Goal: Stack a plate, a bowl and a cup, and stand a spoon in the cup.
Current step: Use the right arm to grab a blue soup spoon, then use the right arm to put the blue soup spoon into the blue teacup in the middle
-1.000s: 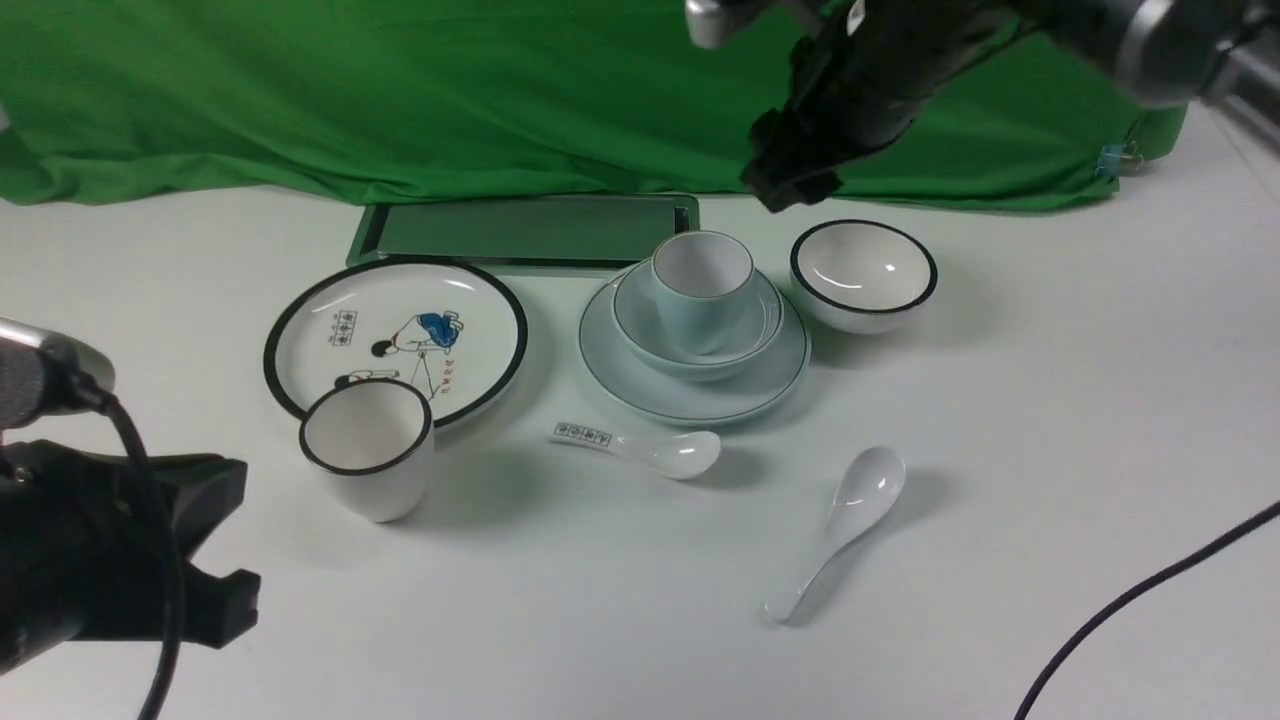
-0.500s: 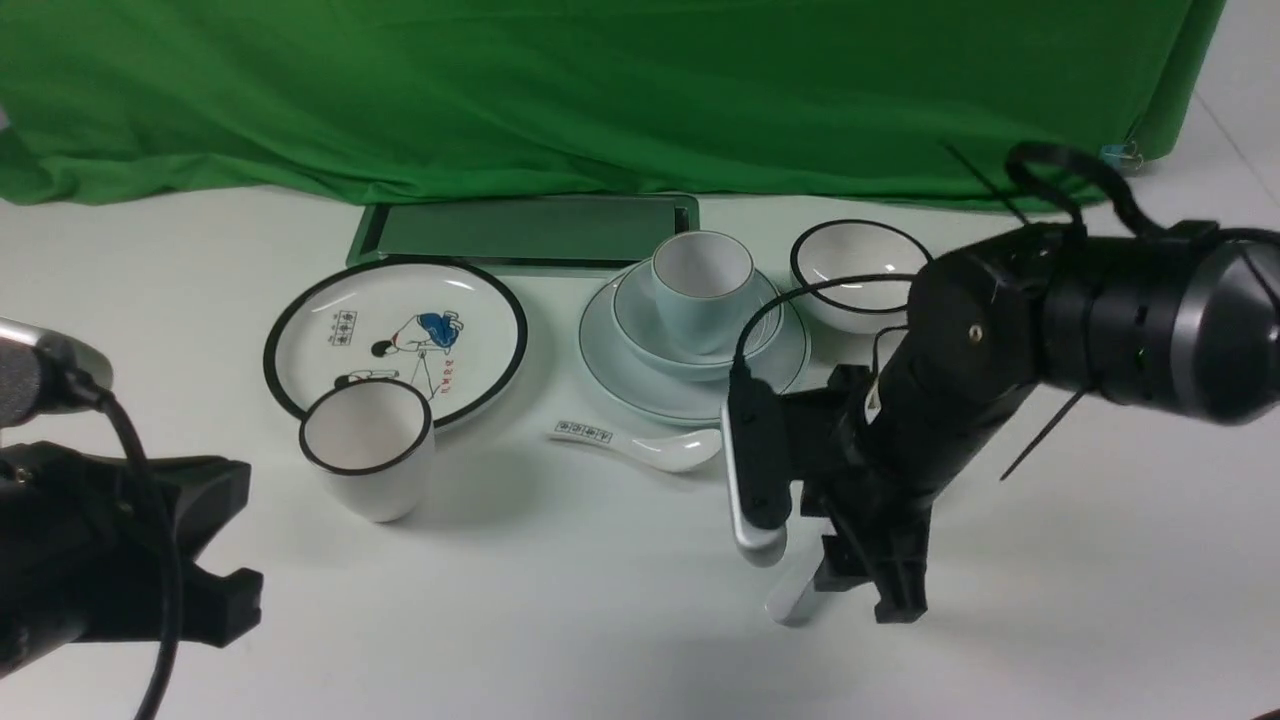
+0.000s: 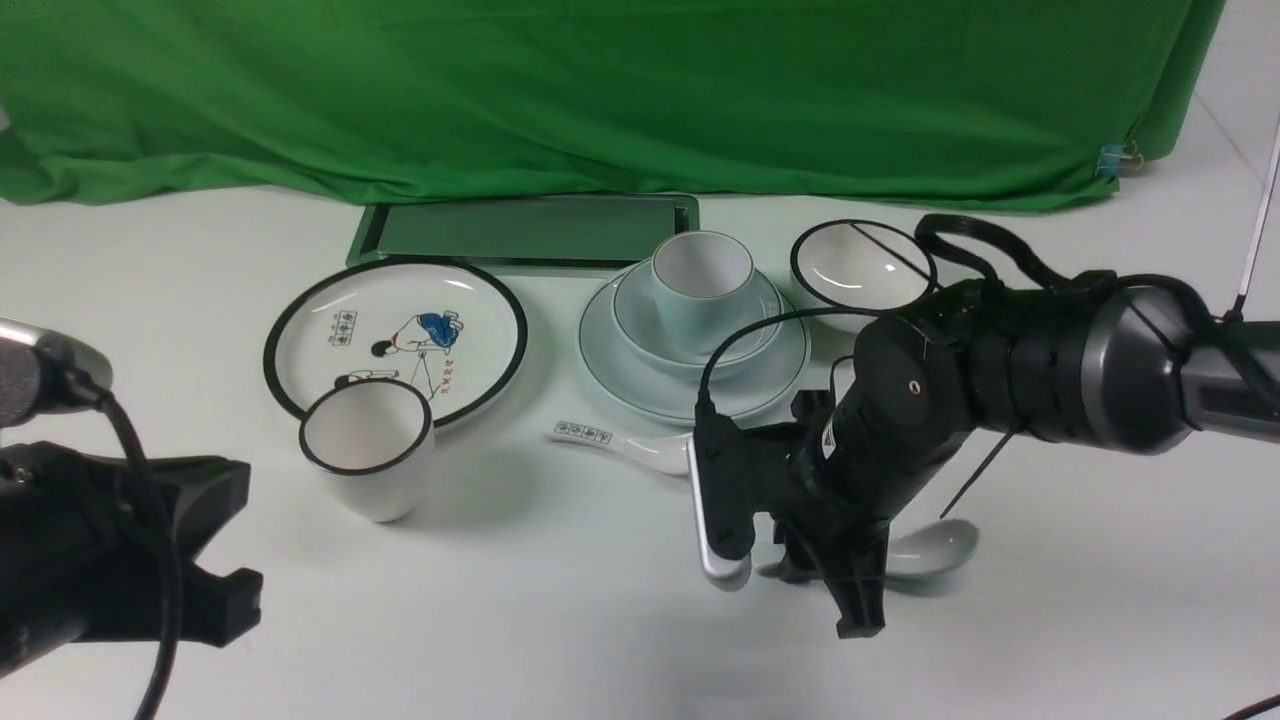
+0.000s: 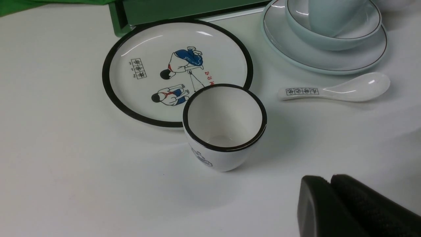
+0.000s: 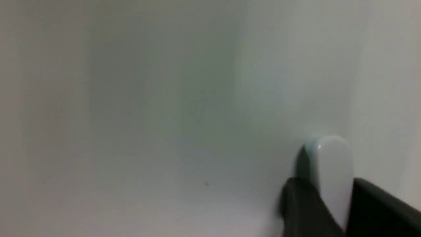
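The pale blue cup stands in the pale blue-green bowl, which sits on the pale blue-green plate at mid-table. The stack also shows in the left wrist view, with cup, bowl and plate. My right gripper is down at the table, in front of the stack. It is shut on the handle of the plain white spoon. The handle end shows between the fingers of my right gripper. My left gripper is shut and empty at the near left.
A white black-rimmed plate with a cartoon figure and a white black-rimmed cup lie left of the stack, and a short marked spoon lies in front of it. A small black-rimmed bowl is to its right. A green tray lies behind.
My right arm came down from above the back of the table onto the plain spoon. The spoon has turned, and its scoop is now further right and nearer. The left arm has not moved.
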### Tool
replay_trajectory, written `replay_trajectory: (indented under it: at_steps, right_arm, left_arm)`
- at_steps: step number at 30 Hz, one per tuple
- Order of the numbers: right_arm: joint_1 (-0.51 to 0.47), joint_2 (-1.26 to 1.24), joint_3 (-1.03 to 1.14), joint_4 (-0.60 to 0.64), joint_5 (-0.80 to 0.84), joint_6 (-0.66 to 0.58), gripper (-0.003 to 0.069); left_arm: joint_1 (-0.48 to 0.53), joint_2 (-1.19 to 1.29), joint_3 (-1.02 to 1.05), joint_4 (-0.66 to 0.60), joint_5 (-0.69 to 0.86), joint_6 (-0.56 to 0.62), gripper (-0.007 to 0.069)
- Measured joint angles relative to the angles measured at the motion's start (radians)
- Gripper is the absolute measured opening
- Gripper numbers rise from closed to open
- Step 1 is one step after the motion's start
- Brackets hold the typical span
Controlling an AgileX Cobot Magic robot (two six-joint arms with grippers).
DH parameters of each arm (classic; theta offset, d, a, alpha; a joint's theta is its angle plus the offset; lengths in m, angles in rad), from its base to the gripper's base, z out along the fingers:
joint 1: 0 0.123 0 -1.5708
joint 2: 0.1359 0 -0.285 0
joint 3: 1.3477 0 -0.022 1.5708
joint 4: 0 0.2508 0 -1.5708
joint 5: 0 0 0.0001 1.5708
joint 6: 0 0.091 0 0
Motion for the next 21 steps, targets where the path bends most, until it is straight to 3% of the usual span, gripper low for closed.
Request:
replay_trajectory:
  at_steps: [8, 11, 16, 19, 21]
  right_arm:
    - [0.000, -0.079, -0.012, 0.071, -0.127, 0.086, 0.0174]
    - [0.001, -0.159, -0.025, 0.128, -0.347, 0.177, 0.0174]
    - [0.001, -0.151, -0.046, 0.184, -0.916, 0.452, 0.0174]
    - [0.001, -0.044, -0.115, 0.174, -1.086, 0.629, 0.0174]
    - [0.001, 0.028, -0.173, 0.153, -1.093, 0.687, 0.0174]
  left_arm:
    - [0.000, 0.000, 0.000, 0.000, -0.011, 0.000, -0.0008]
    - [0.000, 0.000, 0.000, 0.000, -0.018, 0.000, -0.0008]
    - [0.000, 0.000, 0.000, 0.000, -0.061, 0.000, -0.0008]
    - [0.000, 0.000, 0.000, 0.000, -0.069, 0.000, -0.0008]
    - [0.000, 0.000, 0.000, 0.000, -0.068, 0.000, -0.0008]
